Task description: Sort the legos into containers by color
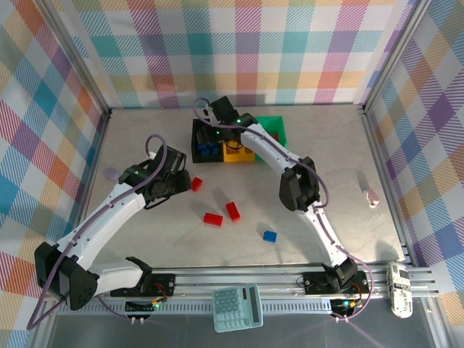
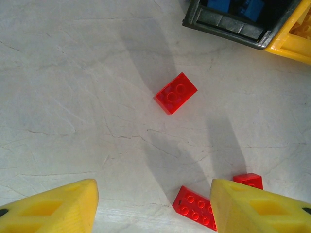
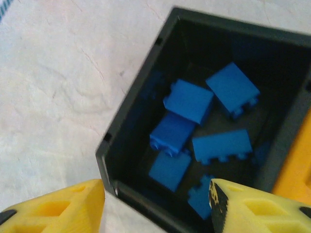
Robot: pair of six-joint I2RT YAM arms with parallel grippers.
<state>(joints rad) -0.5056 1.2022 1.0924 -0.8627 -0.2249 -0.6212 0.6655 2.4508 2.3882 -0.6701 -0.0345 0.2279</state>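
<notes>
Both grippers open, red bricks left to sort
My left gripper point(image 2: 153, 196) hung with jaws apart and empty above the table point(image 2: 73, 97). A red brick point(image 2: 175, 92) lay just ahead of it, studs up and turned at an angle, with two other red bricks point(image 2: 197, 208) near its fingers. My right gripper point(image 3: 156, 196) stood open, holding nothing, over the black bin point(image 3: 130, 114) with blue bricks point(image 3: 188, 100) inside. I judged the red brick light, hard and slick, likely to skid, so I'd pinch its two flat long sides
</notes>
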